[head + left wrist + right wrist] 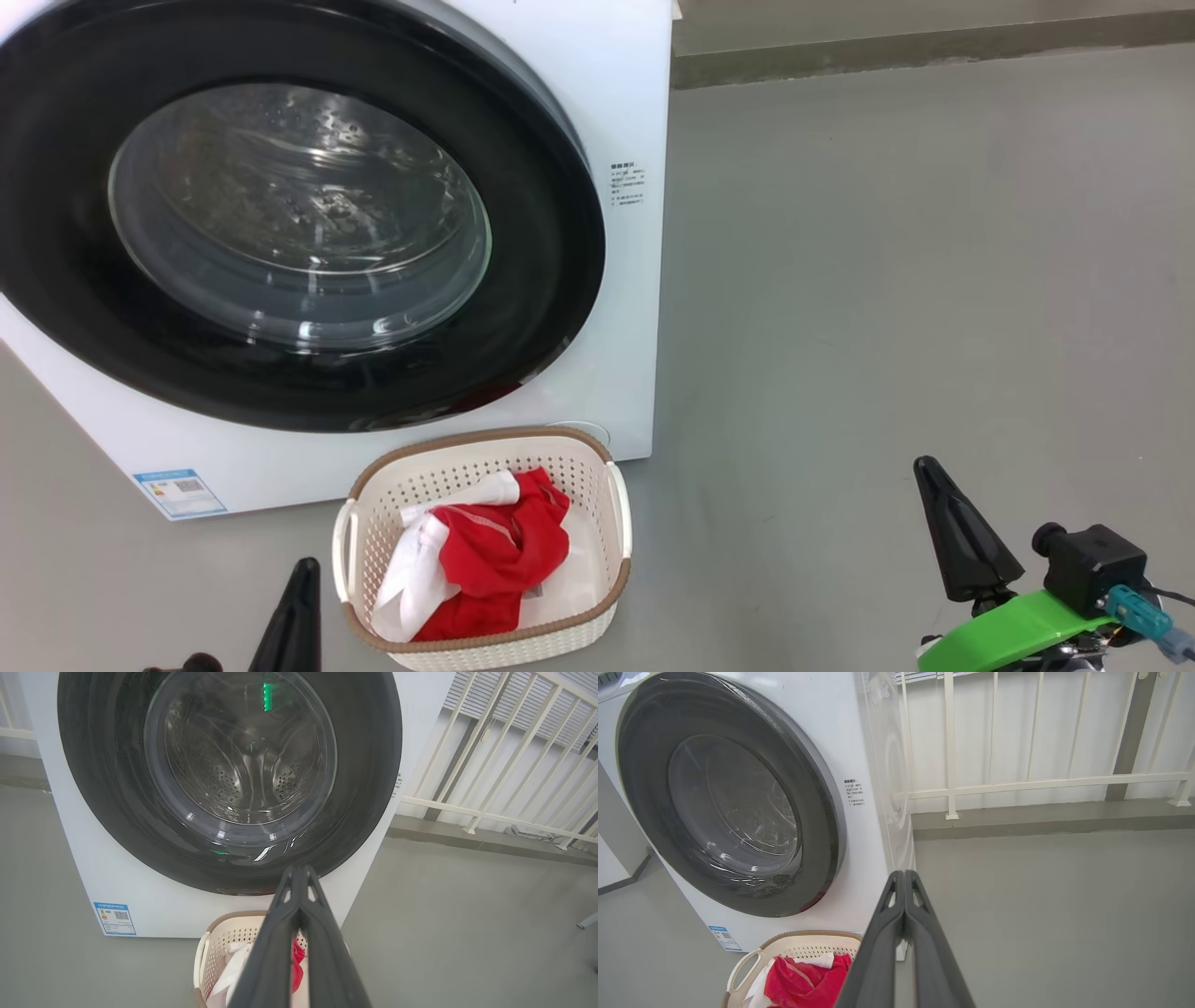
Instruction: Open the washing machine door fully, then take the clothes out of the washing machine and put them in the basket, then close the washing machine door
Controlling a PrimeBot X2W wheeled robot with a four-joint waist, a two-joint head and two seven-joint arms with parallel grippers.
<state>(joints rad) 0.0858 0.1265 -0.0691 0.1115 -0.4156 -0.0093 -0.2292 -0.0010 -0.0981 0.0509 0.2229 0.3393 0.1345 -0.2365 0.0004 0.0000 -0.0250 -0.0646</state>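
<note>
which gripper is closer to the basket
The left gripper: in the head view its dark tip sits close beside the basket, near its left handle. The right gripper is well off to the basket's right.

the washing machine door (280, 233) is shut; red and white clothes (471, 560) lie in the basket (364, 523) just before it.

Behind the basket (485, 436), the washing machine door (299, 243) sat shut flat against the washing machine (635, 112), barring any reach inside. The basket's top lay open from above, though the clothes (490, 551) heaped in it took up much of the room. Right of the basket the floor (887, 280) ran unobstructed back to a white railing (1041, 784).
</note>
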